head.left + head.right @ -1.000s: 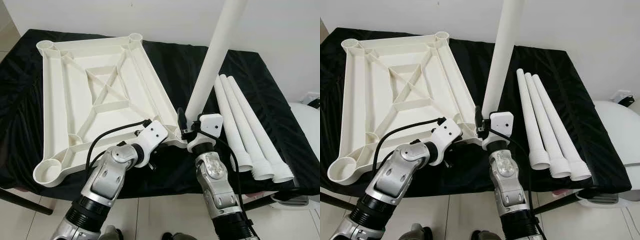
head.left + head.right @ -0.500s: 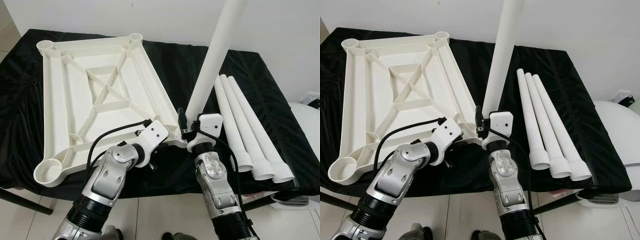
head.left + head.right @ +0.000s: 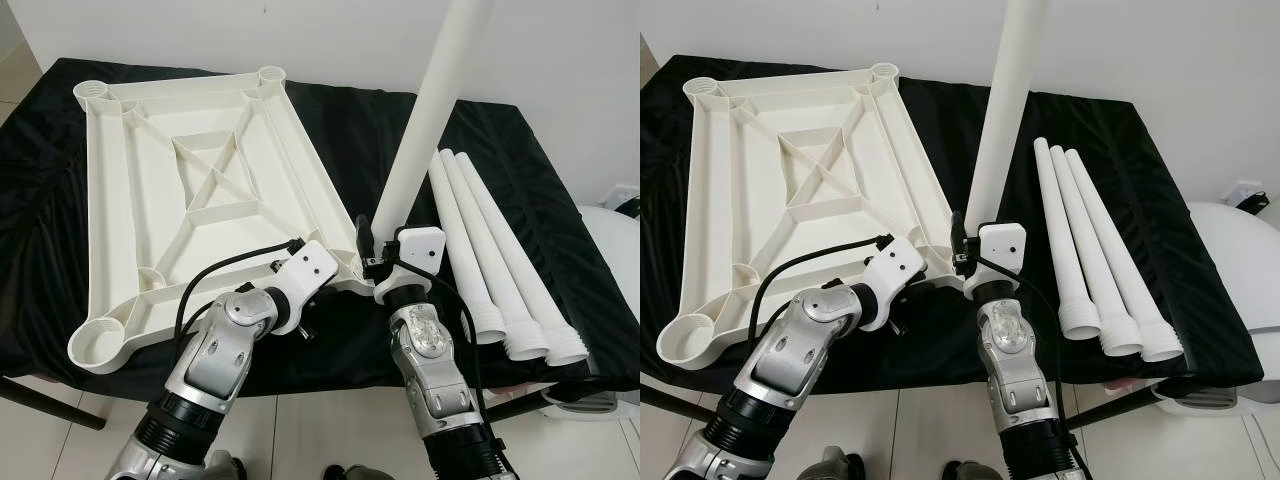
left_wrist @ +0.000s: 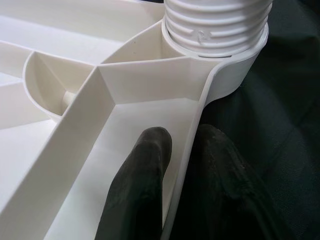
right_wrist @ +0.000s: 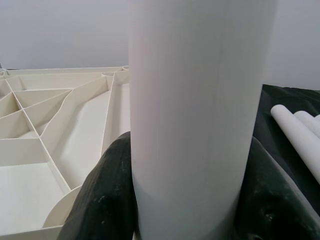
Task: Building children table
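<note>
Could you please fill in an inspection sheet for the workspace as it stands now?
Surface: table under a black cloth.
Job's things: white tabletop lying underside up; one white leg standing upright with its threaded end in the near right corner socket; three spare legs lying side by side to the right.
Clutter: nothing seen.
Grippers: left claw pinches the tabletop's edge rib near that socket; right claw is clamped round the upright leg.
Cables: black cable looping over the left wrist.
Surroundings: white wall behind, tiled floor, a white rounded object at far right.
</note>
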You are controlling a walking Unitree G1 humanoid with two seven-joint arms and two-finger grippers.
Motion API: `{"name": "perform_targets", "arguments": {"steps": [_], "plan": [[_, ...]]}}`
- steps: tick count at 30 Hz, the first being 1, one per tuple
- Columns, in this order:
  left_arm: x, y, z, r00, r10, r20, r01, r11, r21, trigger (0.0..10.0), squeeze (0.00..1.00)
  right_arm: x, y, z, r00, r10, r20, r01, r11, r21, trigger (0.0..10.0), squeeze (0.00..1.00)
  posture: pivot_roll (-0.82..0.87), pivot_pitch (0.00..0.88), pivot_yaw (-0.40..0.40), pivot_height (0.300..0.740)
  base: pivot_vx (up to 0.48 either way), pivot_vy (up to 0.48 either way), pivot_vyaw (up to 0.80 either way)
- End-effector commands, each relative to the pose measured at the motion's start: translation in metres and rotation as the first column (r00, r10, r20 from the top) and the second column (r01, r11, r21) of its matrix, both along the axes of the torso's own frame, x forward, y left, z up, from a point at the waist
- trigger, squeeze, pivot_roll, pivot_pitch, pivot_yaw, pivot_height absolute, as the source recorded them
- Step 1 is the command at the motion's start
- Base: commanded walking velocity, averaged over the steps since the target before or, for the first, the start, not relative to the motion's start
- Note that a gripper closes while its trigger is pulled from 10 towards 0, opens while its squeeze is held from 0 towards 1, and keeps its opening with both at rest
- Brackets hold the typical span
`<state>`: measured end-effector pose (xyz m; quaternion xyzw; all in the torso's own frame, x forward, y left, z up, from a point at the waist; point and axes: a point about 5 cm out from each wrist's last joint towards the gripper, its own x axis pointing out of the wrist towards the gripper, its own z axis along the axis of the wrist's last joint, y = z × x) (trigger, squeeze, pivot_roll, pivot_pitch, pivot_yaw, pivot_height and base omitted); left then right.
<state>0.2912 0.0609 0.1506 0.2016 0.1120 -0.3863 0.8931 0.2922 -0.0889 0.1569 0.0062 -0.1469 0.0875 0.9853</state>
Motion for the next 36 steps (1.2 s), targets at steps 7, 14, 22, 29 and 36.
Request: {"name": "perform_targets", "arguments": {"steps": [7,14,22,29,36], "plan": [[0.009,0.000,0.014,0.987,0.128,0.100,-0.124,0.991,-0.047,10.0,0.00,-0.008,0.013,-0.027,0.992,0.037,-0.119,-0.042,0.998,-0.038,10.0,0.00,-0.02,0.123,-0.087,0.740,0.000,0.000,0.00],[0.010,0.000,0.014,0.987,0.126,0.099,-0.121,0.991,-0.048,10.0,0.00,-0.007,0.011,-0.022,0.995,0.035,-0.094,-0.040,0.998,-0.045,10.0,0.00,-0.02,0.125,-0.084,0.740,0.000,0.000,0.00],[0.010,0.001,0.015,0.987,0.127,0.099,-0.123,0.991,-0.049,10.0,0.00,-0.006,0.009,-0.017,0.997,0.036,-0.066,-0.039,0.998,-0.045,10.0,0.00,-0.03,0.127,-0.083,0.740,0.000,0.000,0.00],[0.010,0.001,0.015,0.987,0.127,0.100,-0.123,0.991,-0.050,10.0,0.00,-0.007,0.010,-0.010,0.997,0.065,-0.031,-0.066,0.997,-0.039,10.0,0.00,-0.03,0.129,-0.081,0.740,0.000,0.000,0.00],[0.010,0.000,0.015,0.987,0.126,0.100,-0.121,0.991,-0.052,10.0,0.00,-0.008,0.010,-0.011,0.997,0.071,-0.037,-0.073,0.997,-0.040,10.0,0.11,-0.03,0.131,-0.083,0.740,0.000,0.000,0.00]]}}
